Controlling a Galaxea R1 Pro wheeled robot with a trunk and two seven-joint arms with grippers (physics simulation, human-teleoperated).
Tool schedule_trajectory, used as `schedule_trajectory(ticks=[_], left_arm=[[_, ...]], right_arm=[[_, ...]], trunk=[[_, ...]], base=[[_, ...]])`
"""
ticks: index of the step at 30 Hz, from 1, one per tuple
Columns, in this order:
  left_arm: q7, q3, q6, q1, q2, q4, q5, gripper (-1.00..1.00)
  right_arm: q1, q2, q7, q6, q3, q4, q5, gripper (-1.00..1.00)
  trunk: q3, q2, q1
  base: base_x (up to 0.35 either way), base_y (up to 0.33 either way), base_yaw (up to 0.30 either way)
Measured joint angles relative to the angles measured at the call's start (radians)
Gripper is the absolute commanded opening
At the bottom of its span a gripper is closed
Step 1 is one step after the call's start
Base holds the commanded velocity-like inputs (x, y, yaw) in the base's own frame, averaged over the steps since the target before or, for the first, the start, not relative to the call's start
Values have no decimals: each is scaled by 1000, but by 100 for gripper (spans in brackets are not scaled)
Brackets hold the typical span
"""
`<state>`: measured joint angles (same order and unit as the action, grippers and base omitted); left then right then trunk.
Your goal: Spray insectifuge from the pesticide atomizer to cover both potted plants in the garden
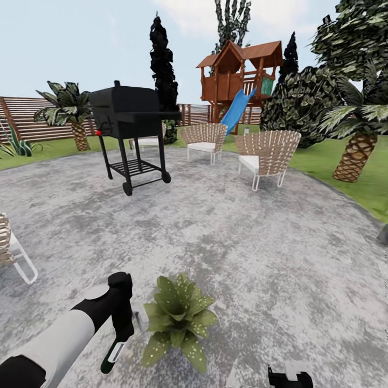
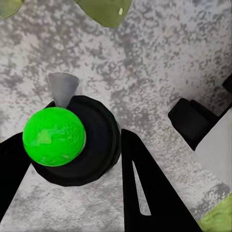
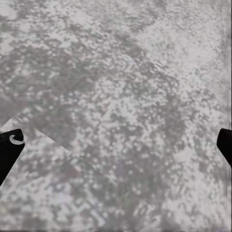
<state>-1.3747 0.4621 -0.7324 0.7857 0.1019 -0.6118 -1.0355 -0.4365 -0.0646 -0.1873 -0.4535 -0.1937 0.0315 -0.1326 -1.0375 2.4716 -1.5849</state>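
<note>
My left gripper (image 1: 119, 337) hangs low over the round grey patio (image 1: 258, 253), shut on the pesticide atomizer (image 1: 110, 358). The bottle's dark green body with its pale stripe hangs below the fingers. In the left wrist view the atomizer (image 2: 72, 140) sits between the two black fingers (image 2: 145, 193), its grey nozzle pointing toward the leaves. One potted plant (image 1: 178, 319), a low rosette of speckled leaves, stands just right of that gripper. The other potted plant is out of view. My right gripper (image 3: 116, 145) is open above bare paving, and it also shows in the head view (image 1: 291, 378).
A black grill (image 1: 132, 124) stands at the back left of the patio. Three wicker chairs (image 1: 267, 153) (image 1: 205, 137) stand at the back, and another chair (image 1: 13, 253) at the left edge. Lawn (image 1: 345, 167), a palm (image 1: 355, 151), shrubs, a playhouse with a blue slide (image 1: 237, 110) and a slatted fence (image 1: 27, 121) lie beyond.
</note>
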Motion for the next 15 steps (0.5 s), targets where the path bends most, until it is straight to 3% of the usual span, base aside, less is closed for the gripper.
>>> schedule_trajectory(ticks=[8,15], left_arm=[[2,-3,-1,1,3,1,0,-100],[3,-6,1,1,3,-1,1,-100]], right_arm=[[0,-1,0,0,0,0,0,100],[0,-1,0,1,0,0,0,100]], trunk=[[0,0,0],[0,0,-1]], base=[[-4,1,-262],[-253,-55,-262]])
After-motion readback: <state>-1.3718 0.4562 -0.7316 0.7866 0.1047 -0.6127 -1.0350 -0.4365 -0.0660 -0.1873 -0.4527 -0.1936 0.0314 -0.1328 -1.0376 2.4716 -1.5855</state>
